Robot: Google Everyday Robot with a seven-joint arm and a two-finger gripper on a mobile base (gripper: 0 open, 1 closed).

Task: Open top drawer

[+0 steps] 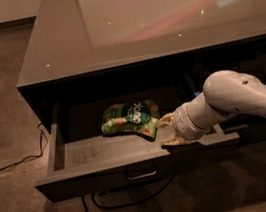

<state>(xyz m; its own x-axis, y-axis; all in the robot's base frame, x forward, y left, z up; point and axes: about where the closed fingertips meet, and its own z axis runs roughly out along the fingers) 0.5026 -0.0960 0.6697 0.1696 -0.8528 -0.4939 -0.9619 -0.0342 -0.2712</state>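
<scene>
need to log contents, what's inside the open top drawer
A crinkled green snack bag lies on the grey floor of the dark grey top drawer. The gripper sits beside it, by the front edge. The white arm hides the drawer's right end.

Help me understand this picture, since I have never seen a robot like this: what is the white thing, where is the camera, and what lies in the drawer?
The white rounded tube coming in from the right is the robot's single arm. Its tip, the tan end effector, is the part meant for grasping. It sits at the front rim of the wide dark grey top drawer, right of the small loop handle. I cannot tell whether it grips anything.

There is only one camera view, looking down at the front of the glossy grey cabinet. Where the camera is mounted is not known.

The drawer stands pulled out. Inside lies a green crinkled snack bag, near the middle, just left of the end effector. A black cable trails off at the left.
</scene>
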